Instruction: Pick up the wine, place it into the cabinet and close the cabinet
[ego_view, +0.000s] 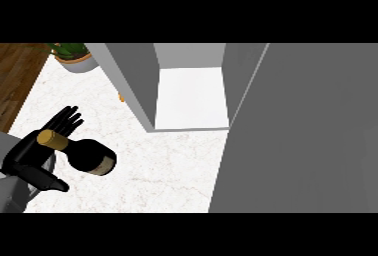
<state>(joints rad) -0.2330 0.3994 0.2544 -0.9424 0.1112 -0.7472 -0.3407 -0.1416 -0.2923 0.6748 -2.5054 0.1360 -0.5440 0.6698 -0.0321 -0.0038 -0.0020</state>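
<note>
The wine bottle (92, 156) is dark with a gold cap and stands on the white marble counter (162, 170) at the lower left. My left hand (26, 156) is right beside its neck. The fingers (65, 120) stretch straight out past the cap and the thumb (50, 184) points out below the bottle's body, so the hand is open just short of the bottle. The cabinet (190, 95) stands open at the top middle, showing a bare white shelf inside. Its grey door (303, 130) is swung out and fills the right side. My right hand does not show.
A potted plant (74, 56) sits at the far left corner of the counter. A small orange object (120, 96) peeks out from behind the cabinet's left wall (129, 85). Dark wooden floor (16, 75) lies beyond the counter's left edge.
</note>
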